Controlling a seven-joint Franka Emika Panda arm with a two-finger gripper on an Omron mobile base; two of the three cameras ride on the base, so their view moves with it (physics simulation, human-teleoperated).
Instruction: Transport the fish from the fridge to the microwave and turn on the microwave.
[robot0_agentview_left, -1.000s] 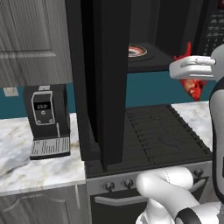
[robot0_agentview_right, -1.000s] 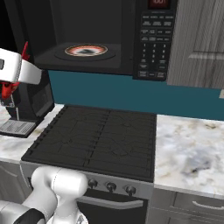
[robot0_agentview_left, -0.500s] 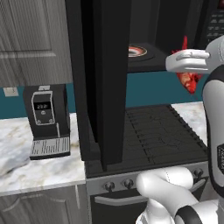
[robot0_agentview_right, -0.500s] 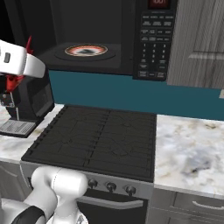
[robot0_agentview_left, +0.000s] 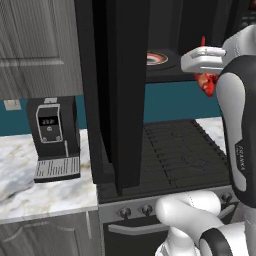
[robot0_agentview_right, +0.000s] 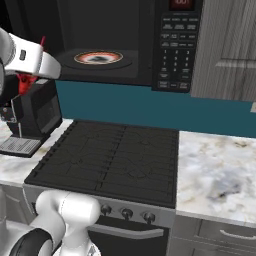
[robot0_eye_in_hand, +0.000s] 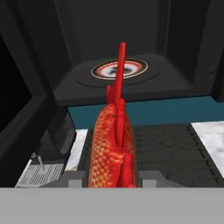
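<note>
Since the earlier frames the arm has carried the fish (robot0_eye_in_hand: 113, 153) closer to the open microwave (robot0_agentview_right: 125, 45); in the left base view the white hand has slid leftward toward the cavity mouth.

Going left to right in the left base view: the coffee machine (robot0_agentview_left: 51, 137) stands on the marble bench (robot0_agentview_left: 35, 187), then comes the microwave's tall dark door (robot0_agentview_left: 122, 90), swung wide so the cavity is reachable, then the cavity with its plate (robot0_agentview_left: 156, 58), and last the tool (robot0_agentview_left: 204, 75) with the fish hanging under it, above the stove (robot0_agentview_left: 175, 155).

The tool is closed on the fish: in the hand view the body sits upright between the two finger tips, tail pointing up toward the plate (robot0_eye_in_hand: 119, 69). Held edge-on like this, the fish looks slim enough to pass through the opening, by my reading.

The fish is in the air just outside the microwave, level with its floor, not yet over the plate.
</note>
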